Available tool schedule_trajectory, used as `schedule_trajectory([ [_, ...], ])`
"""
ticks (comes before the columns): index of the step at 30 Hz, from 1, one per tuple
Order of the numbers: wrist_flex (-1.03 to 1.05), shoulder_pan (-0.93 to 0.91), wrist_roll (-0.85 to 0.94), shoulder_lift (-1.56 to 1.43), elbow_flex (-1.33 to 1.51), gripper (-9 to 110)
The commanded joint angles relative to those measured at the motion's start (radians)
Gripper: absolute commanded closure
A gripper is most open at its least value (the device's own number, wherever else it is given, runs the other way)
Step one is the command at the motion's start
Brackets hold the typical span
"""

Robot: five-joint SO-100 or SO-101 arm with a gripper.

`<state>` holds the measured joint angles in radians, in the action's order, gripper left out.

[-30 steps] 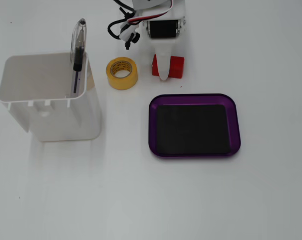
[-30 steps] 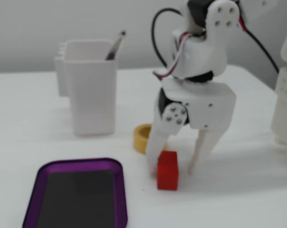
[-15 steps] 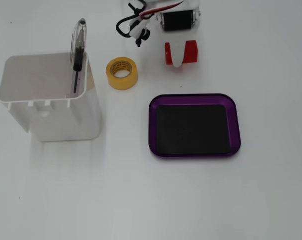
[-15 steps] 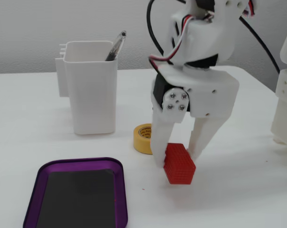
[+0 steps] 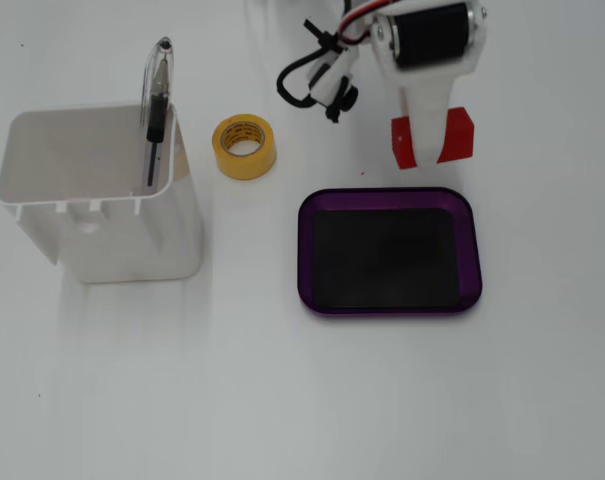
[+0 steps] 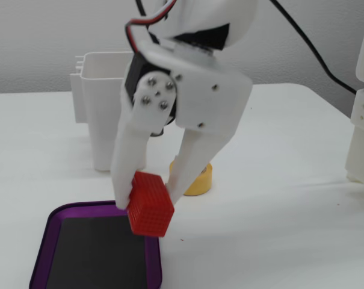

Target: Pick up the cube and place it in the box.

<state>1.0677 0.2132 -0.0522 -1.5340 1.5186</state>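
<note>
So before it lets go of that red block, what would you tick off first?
1. Block held: ok. The hand has its two fingers shut on the cube, which hangs tilted.
2. Cube off the table: ok in the side fixed view.
3. Cube over the box: not ok yet. From above the cube sits beyond the box's far rim; from the side it seems only at a corner of the box.
4. Box free: ok, its black floor is bare.
5. Neighbours out of the way: ok. The tape roll and white bin stand off to one side.
6. Grip firmness: cannot tell.
</note>
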Motion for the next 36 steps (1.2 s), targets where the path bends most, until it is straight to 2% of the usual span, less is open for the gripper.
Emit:
schedule_trajectory([
  [1, -0.014, -0.003, 0.005, 0.114, -0.138, 102],
  [9, -0.002, -0.114, 0.005, 0.339, -0.328, 102],
  [21, 0.000, -0.140, 0.005, 0.380, -0.336, 101],
  [25, 0.006, -0.138, 0.005, 0.379, -0.339, 92],
  [31, 0.129, -0.132, 0.126, 0.364, -0.399, 74],
  [36, 0.267, -0.138, 0.129, 0.281, -0.512, 69],
])
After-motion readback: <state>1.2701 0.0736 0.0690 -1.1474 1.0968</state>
